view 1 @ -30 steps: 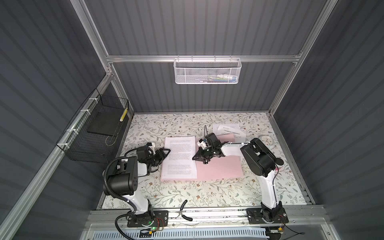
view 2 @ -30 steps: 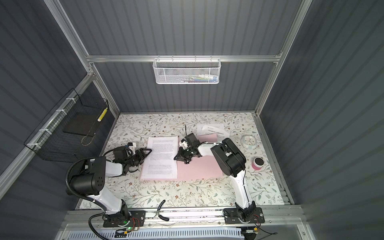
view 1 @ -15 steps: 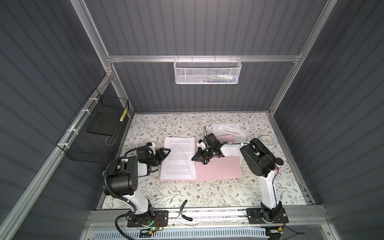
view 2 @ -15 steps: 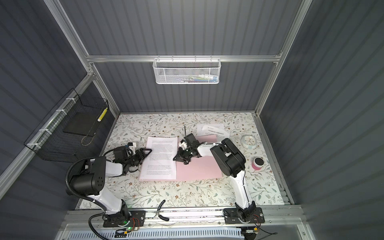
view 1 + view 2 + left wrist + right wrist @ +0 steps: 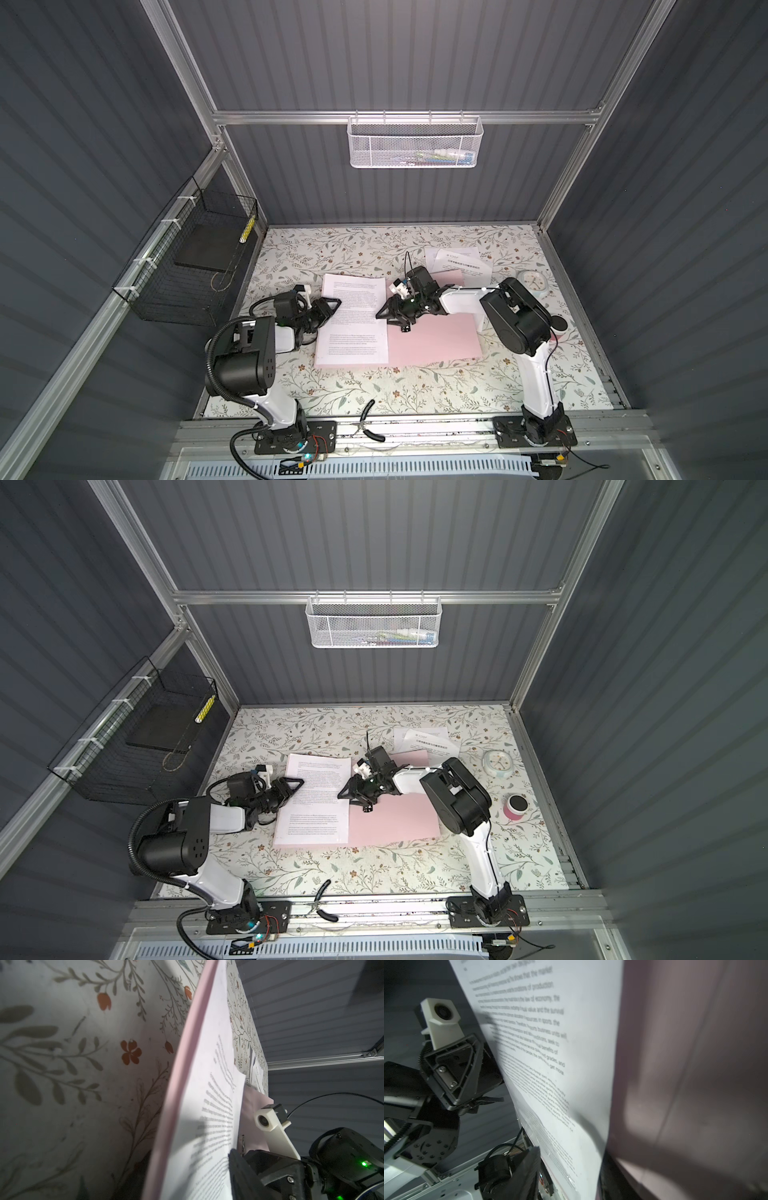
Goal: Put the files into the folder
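The right hand (image 5: 392, 322) has its jaws parted, straddling the spine-side edge of the files (image 5: 352, 320) and pinching nothing. My read: it's there to keep that edge square to the fold. The left hand (image 5: 331, 306) sits at the opposite edge, over the outer border of the folder (image 5: 436, 343). Whether it's nipping paper or just bracing it, I can't tell. The files lie flat on the folder's left half, and the folder is spread open on the worktop (image 5: 374, 386), right half bare. More printed sheets (image 5: 457, 262) lie at its far corner, so the job looks unfinished. On the walls hang a white mesh basket (image 5: 374, 145) with small items I can't make out, and a black wire basket (image 5: 166, 291) holding a dark slab (image 5: 203, 249).
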You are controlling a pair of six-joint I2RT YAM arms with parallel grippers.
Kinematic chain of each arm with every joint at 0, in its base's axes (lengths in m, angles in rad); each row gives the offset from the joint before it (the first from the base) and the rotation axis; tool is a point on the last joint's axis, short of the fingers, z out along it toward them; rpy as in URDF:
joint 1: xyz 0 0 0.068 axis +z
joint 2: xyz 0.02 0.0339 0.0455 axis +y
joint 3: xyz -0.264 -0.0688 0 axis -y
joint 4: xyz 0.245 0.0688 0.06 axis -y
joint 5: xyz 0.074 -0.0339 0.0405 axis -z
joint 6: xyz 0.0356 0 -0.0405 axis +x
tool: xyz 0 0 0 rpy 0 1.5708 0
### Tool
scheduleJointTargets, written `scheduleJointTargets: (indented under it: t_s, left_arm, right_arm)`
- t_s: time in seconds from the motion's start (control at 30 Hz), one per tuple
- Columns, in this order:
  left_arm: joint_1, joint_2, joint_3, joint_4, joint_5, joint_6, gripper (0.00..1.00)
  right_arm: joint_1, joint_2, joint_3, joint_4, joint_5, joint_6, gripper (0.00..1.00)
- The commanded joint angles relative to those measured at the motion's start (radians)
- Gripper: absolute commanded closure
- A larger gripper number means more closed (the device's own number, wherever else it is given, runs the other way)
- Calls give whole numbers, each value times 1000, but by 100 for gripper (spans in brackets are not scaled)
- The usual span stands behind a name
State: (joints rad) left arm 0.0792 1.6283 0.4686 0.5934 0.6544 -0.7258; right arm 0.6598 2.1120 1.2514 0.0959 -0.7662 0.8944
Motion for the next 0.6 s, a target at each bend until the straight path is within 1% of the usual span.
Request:
scheduleJointTargets:
  t_s: [0.0, 0.13, 0.27, 0.47, 0.57]
  left_arm:
    - [-4, -45, 34, -67, -10, 33, 45]
    - [-3, -91, 42, -112, -16, 43, 48]
    - [-3, -122, 42, -127, -7, 39, 54]
    - [-2, -188, 48, -180, -1, 45, 55]
    - [-3, -225, 51, -220, -4, 54, 52]
  right_arm:
    - [-15, -77, -9, -47, 48, -25, 44]
    - [-36, -123, -15, -85, 60, -48, 43]
    - [-50, -166, -51, -78, 64, -45, 43]
    - [-54, -199, -89, -78, 74, -56, 43]
    - [-57, -200, -100, -74, 76, -61, 43]
